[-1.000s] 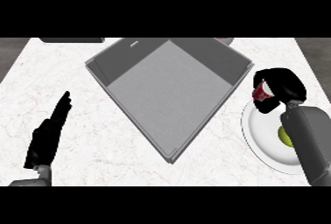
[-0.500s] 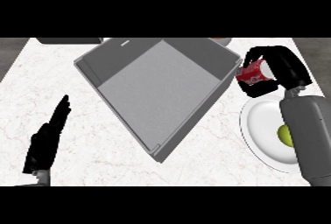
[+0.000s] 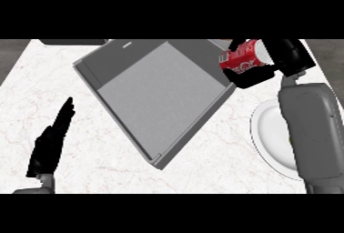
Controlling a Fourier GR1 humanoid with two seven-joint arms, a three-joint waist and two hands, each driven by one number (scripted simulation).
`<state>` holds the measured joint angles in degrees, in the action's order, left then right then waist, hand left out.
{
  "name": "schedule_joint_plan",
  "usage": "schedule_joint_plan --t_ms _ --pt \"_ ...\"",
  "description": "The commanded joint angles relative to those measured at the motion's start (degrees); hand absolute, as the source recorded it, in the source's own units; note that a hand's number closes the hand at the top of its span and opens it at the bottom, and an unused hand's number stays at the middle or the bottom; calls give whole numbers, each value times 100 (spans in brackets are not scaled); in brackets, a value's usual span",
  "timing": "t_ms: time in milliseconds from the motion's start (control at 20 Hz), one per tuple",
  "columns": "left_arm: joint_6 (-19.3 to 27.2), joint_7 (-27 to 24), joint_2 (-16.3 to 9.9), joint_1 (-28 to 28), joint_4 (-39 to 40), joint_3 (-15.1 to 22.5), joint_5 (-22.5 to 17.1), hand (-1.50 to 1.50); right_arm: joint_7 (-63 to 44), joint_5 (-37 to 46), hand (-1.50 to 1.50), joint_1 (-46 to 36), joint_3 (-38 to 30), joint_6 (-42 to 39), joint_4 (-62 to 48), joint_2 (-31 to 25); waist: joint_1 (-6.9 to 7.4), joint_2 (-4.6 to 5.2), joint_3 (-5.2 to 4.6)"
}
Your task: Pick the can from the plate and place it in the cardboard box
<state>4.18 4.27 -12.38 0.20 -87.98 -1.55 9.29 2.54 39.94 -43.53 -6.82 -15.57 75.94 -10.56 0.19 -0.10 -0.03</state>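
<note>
**Hidden and cut off**

The plate is largely covered by the right forearm. Part of the can is hidden by the right hand. The box's far corner is cut off at the top.

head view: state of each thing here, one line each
can: red, lifted off the plate, tilted, at the box's right wall
right hand: curled round the can
left hand: open, fingers straight, resting at the counter's left
cardboard box: open, nothing inside
plate: white, partly hidden by the right forearm
</note>
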Motion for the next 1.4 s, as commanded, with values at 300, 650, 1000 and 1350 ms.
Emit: schedule_joint_plan --t_ms 300,650,1000,1350 --pt "-146 89 68 43 -138 32 64 0 -842 357 150 -1359 321 511 -1235 662 70 21 1" --pt "-42 54 251 161 -284 124 115 0 -954 519 150 -2095 594 1159 -3081 1045 241 59 -1" --pt "-202 65 146 -472 126 80 136 0 -939 322 150 -2848 751 1798 -4889 1054 345 124 -4" --pt "-268 120 151 -424 88 110 148 0 -596 -351 -150 -2939 800 2518 -5867 1055 496 160 -1"
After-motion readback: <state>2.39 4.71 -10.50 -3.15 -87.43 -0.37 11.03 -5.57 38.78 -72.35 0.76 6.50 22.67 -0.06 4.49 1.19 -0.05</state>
